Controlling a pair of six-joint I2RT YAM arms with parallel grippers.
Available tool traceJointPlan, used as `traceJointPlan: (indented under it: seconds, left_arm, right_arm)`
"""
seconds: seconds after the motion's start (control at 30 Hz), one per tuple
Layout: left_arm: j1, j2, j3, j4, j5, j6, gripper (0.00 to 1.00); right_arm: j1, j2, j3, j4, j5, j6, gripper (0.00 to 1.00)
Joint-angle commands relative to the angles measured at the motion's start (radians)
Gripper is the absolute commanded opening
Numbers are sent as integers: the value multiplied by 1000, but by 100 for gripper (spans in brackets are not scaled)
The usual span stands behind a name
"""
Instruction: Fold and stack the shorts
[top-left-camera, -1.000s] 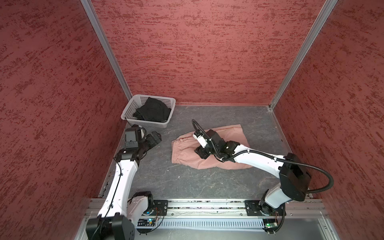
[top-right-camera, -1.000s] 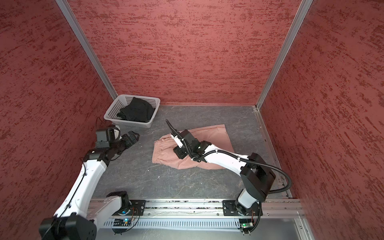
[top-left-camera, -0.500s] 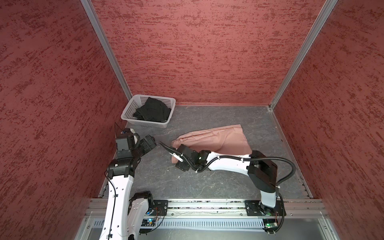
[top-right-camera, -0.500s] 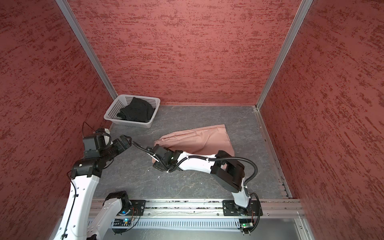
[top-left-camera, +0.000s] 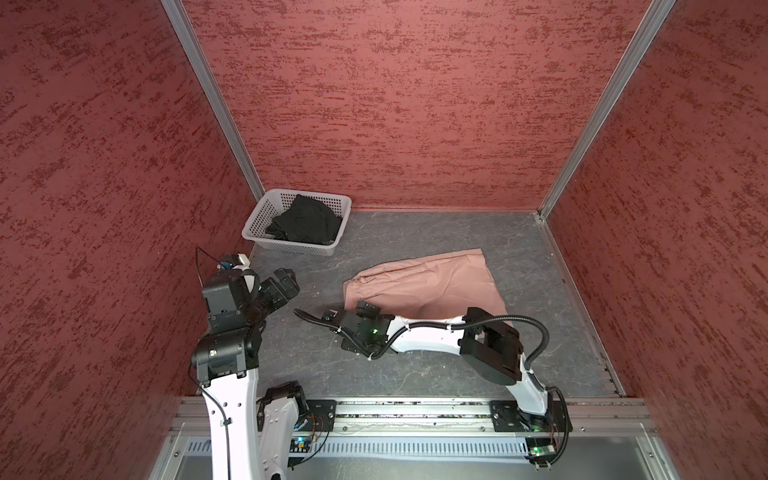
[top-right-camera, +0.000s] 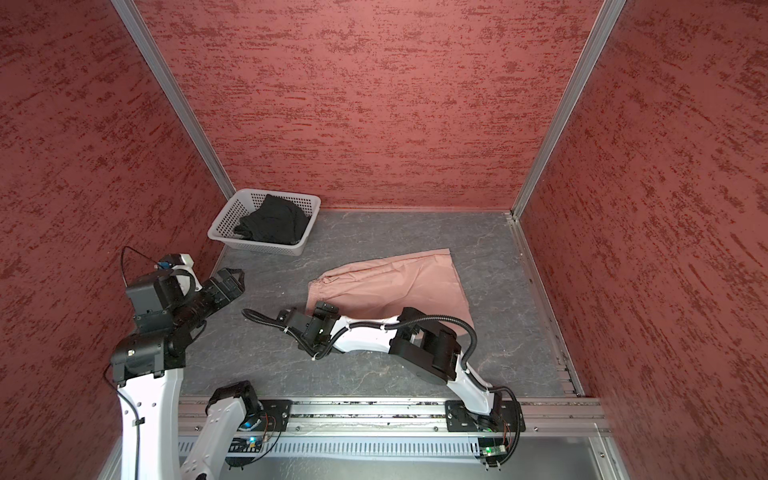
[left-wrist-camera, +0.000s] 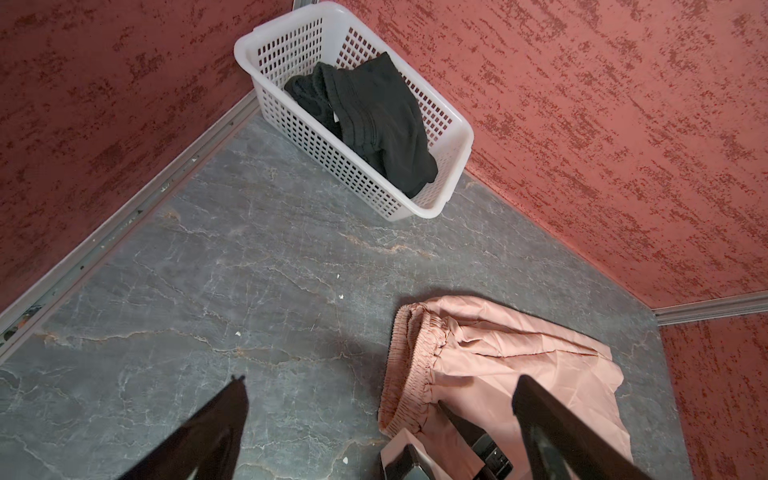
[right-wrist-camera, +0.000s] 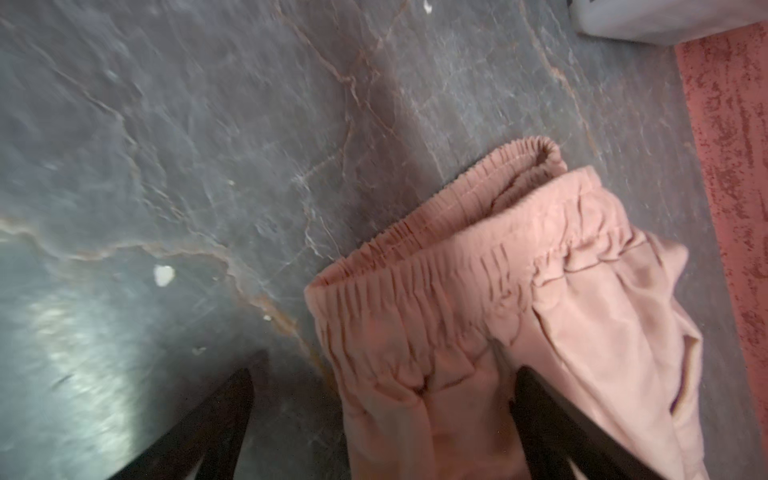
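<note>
While R gripper (top-left-camera: 348, 311) hovers wide open & empty at near-left corner of pink shorts (top-left-camera: 436, 282) lying centre-right, and L gripper (top-left-camera: 286, 280) hangs wide open off left, black shorts (top-left-camera: 305, 222) in far-left basket (top-left-camera: 291, 248), prob. best pinch all layers, fold slowly

This is looking like a robotics lab test cell: red textured wall panels (top-left-camera: 374, 104) are enclosing a grey marbled desk (top-left-camera: 415, 232) on three sides, aluminium corner profiles (top-left-camera: 212, 97) are framing them, and a left arm (top-left-camera: 232, 399) and right arm (top-left-camera: 428, 338) are sitting bolted to a front metal rail (top-left-camera: 415, 409), cables (top-left-camera: 521, 318) trailing, a green status light (top-left-camera: 539, 450) glowing.
</note>
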Motion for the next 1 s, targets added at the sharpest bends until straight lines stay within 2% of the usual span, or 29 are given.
traceJointPlan:
  seconds: [0.0,0.3,0.4,0.47,0.53,0.57,0.6,0.7,0.77,0.83,0.97]
  left_arm:
    - [18,-2,9,-18,42,29,99]
    - [24,7,-10,-3,99,18,99]
    - [24,7,-12,-8,97,21,99]
    - [27,9,-23,5,133,20,99]
    - [27,13,-37,16,174,10,99]
    - [27,14,-42,18,183,9,99]
    - [28,16,-46,18,181,9,99]
    - [35,17,-41,2,159,11,99]
    - [39,14,-44,-4,164,11,99]
    - [45,21,-49,-11,184,6,99]
    - [63,36,-96,21,254,-26,99]
  right_arm:
    - [-2,46,28,-22,79,-58,99]
    - [-17,92,36,-8,136,-113,99]
    - [-23,103,44,-2,123,-106,93]
    - [-26,114,57,-11,113,-87,83]
    - [-31,122,66,-19,91,-60,78]
    - [-35,121,64,-19,79,-41,72]
    - [-42,118,63,-18,62,-12,58]
    - [-64,74,27,23,-27,74,27]
    - [-81,22,-24,85,-91,134,11]
    - [-97,-28,-75,154,-145,190,4]
    - [-137,-133,-213,323,-269,285,0]
